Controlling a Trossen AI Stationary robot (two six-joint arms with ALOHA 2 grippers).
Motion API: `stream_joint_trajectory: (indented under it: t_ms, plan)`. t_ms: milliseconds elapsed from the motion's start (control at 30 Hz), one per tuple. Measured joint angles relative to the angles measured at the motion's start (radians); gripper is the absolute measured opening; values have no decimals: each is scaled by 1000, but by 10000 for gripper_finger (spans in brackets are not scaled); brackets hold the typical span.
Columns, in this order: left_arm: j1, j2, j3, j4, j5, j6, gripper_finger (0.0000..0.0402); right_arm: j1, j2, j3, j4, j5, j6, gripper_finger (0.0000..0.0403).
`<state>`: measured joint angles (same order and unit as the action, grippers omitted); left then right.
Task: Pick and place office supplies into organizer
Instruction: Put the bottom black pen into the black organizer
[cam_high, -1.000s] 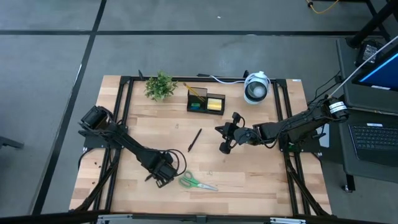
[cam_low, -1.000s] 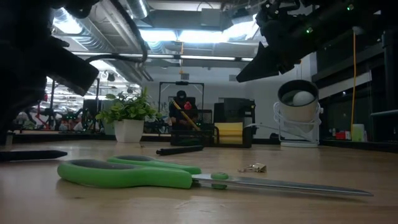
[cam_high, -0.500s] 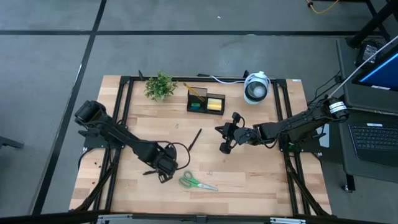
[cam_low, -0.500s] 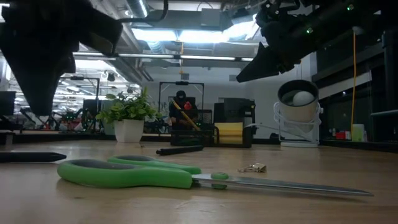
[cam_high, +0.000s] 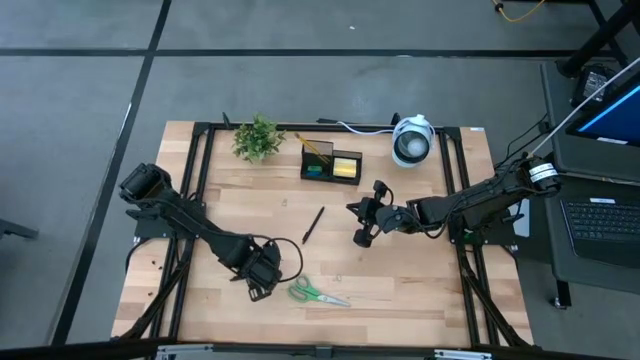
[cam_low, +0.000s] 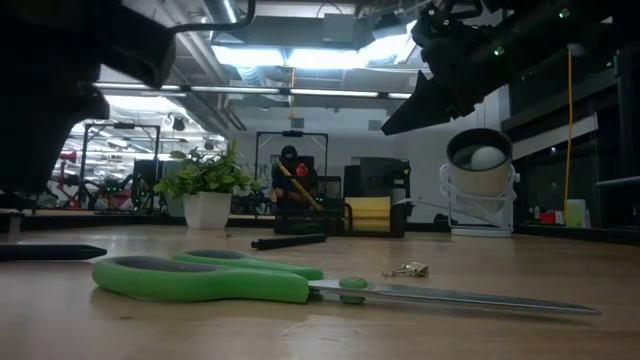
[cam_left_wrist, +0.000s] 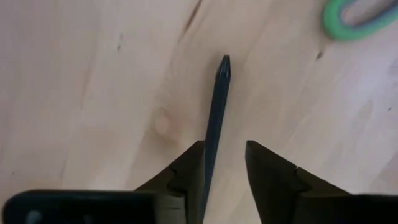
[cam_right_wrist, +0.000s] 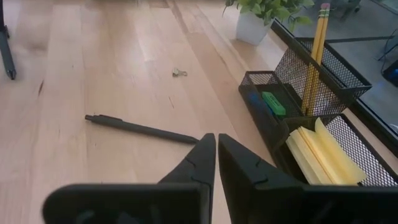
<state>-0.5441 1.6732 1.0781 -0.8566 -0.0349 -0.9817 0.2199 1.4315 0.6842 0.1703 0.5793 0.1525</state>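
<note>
A black pen (cam_left_wrist: 215, 112) lies flat on the wood near the table's front left, also seen in the low view (cam_low: 50, 251). My left gripper (cam_left_wrist: 224, 144) hangs open above it, pointing down, one finger on either side of the pen and clear of it. Green-handled scissors (cam_high: 318, 294) lie flat just right of it. A second black pen (cam_high: 313, 224) lies mid-table. My right gripper (cam_right_wrist: 216, 158) hovers shut and empty right of that pen (cam_right_wrist: 143, 129). The black mesh organizer (cam_high: 304, 172) at the back holds pencils (cam_right_wrist: 317, 50), yellow sticky notes (cam_right_wrist: 323, 155) and small green and blue pieces.
A small potted plant (cam_high: 258, 138) stands left of the organizer, and a round white-and-grey device (cam_high: 412, 140) with a cord stands to its right. A small metal clip (cam_low: 406, 269) lies on the wood near the scissors' blades. The second black pen lies between both arms.
My left gripper has risen straight up from the front-left pen and rolled a little about its own axis. The pen stays flat on the table where it was. The scissors and the other pen have not moved.
</note>
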Motion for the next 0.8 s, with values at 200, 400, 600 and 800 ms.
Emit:
stream_joint_trajectory:
  t_ms: [200, 400, 600, 800]
  plan:
    - [-13, 43, -33, 28, 29, 8, 134, 0, 0, 0, 0, 0, 1, 26]
    - [-13, 74, -36, 51, 62, 37, 129, 0, 0, 0, 3, 0, 1, 26]
    - [-13, 122, -34, 85, 62, 66, 127, 0, 0, 0, 3, 0, 2, 26]
    - [-11, 145, -31, 75, 61, 87, 126, 0, 0, 0, 4, 0, 3, 26]
